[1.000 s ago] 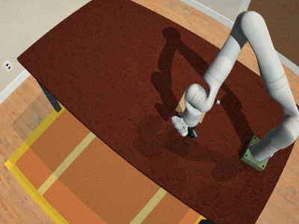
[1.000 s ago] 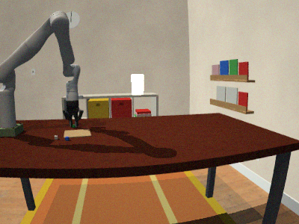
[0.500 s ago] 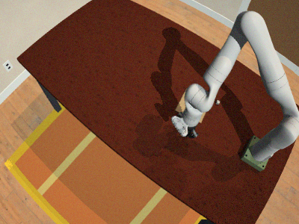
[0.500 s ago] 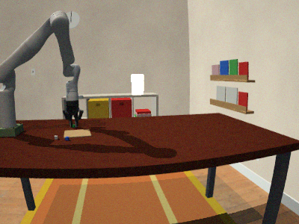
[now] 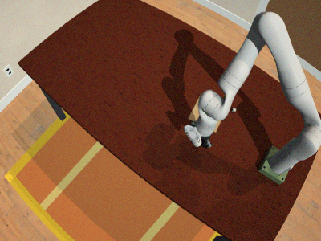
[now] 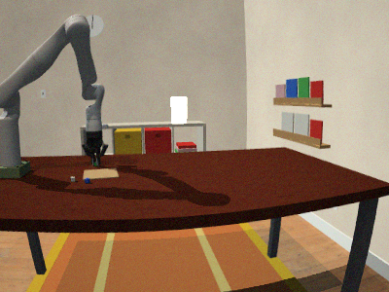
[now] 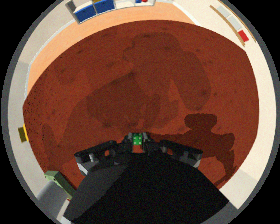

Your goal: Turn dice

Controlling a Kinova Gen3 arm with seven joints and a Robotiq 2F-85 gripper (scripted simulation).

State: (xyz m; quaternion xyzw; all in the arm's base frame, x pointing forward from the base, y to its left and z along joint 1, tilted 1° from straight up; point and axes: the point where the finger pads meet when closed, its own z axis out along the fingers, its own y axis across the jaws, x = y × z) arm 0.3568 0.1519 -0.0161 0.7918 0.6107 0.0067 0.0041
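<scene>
Clamping a green die [image 7: 136, 138], the pincer [image 6: 94, 160] could drop it off the mat [image 6: 101, 173] near the desk's [image 6: 253, 175] edge.

No text, label, brand, number or sign can be read in any of the views. The small white die [image 6: 72, 178] and the small blue die [image 6: 88, 180] on the dark red-brown wooden table [image 6: 253, 175] are too small for their pips to be counted, as is the small green die [image 7: 136, 138] between the fingers of the black gripper [image 7: 136, 142]. The coloured flat panels [image 6: 298, 88] on the wooden wall shelves show plain faces with nothing written on them.
</scene>
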